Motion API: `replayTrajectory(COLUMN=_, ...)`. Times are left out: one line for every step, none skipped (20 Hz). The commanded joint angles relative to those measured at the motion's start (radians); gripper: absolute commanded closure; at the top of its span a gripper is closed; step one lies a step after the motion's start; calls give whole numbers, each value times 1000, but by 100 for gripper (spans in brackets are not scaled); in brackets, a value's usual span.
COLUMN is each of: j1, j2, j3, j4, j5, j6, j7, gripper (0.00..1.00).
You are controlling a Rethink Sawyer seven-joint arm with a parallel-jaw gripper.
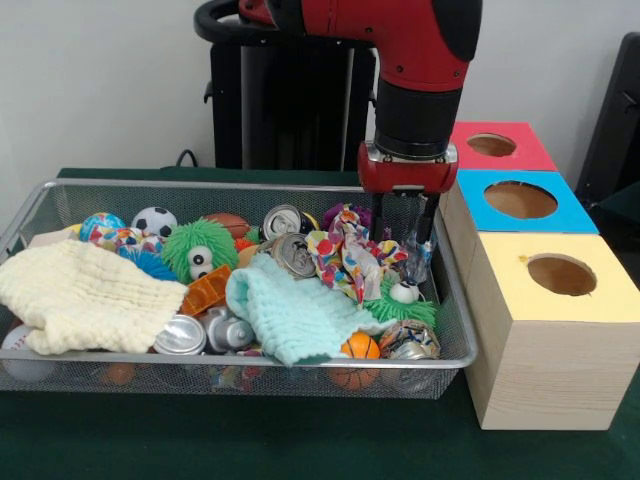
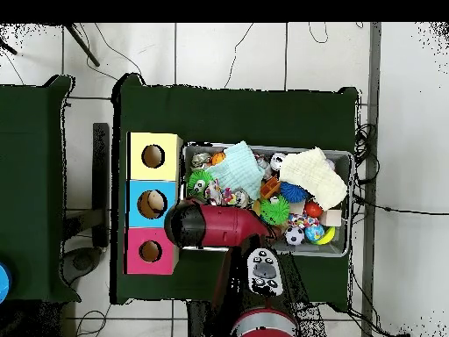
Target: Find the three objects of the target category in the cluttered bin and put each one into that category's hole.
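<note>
The wire-mesh bin [image 1: 250, 184] is full of toys and cloths. A silvery can [image 1: 283, 221] lies at the back middle. A second can [image 1: 294, 254] rests just in front of it, against a mint cloth [image 1: 290, 315]. A third can [image 1: 182, 336] lies near the front rim, beside a cream cloth [image 1: 80, 295]. My gripper [image 1: 402, 238] hangs inside the bin's right end over a patterned cloth [image 1: 345, 255]. Its fingers [image 1: 378, 215] stand apart with nothing clearly between them. In the overhead view the red arm [image 2: 219, 226] hides the gripper.
Three wooden boxes with round holes stand right of the bin: red [image 1: 490, 145], blue [image 1: 520, 200] and yellow [image 1: 560, 275]. In the bin lie fuzzy green toys [image 1: 198, 248], a toy football [image 1: 154, 221] and an orange ball [image 1: 360, 348]. The overhead view shows the bin's rim [image 2: 346, 158].
</note>
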Motion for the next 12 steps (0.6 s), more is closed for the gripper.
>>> replayTrajectory(j1=-7, j2=20, j3=53, j4=-33, j5=-49, j6=-71, j7=103, gripper=0)
replayTrajectory(j1=-8, j2=20, j3=55, j4=-35, j5=-50, j6=-67, j7=99, gripper=0)
replayTrajectory(j1=-7, j2=20, j3=54, j4=-36, j5=-49, j6=-60, j7=97, gripper=0)
replayTrajectory(j1=-13, j2=21, j3=59, j4=-35, j5=-49, j6=-54, j7=91, gripper=0)
replayTrajectory(j1=-17, j2=24, j3=60, j4=-33, j5=-51, j6=-60, j7=91, gripper=0)
replayTrajectory(j1=-20, j2=27, j3=60, j4=-30, j5=-53, j6=-65, j7=91, gripper=0)
replayTrajectory(j1=-23, j2=32, j3=60, j4=-28, j5=-56, j6=-76, j7=92, gripper=0)
replayTrajectory(j1=-27, j2=39, j3=63, j4=-27, j5=-56, j6=-82, j7=92, gripper=0)
replayTrajectory(j1=-30, j2=45, j3=64, j4=-28, j5=-58, j6=-88, j7=91, gripper=0)
replayTrajectory(j1=-31, j2=49, j3=65, j4=-28, j5=-58, j6=-92, j7=92, gripper=0)
replayTrajectory(j1=-32, j2=50, j3=64, j4=-27, j5=-59, j6=-96, j7=93, gripper=0)
replayTrajectory(j1=-33, j2=49, j3=64, j4=-23, j5=-58, j6=-97, j7=94, gripper=0)
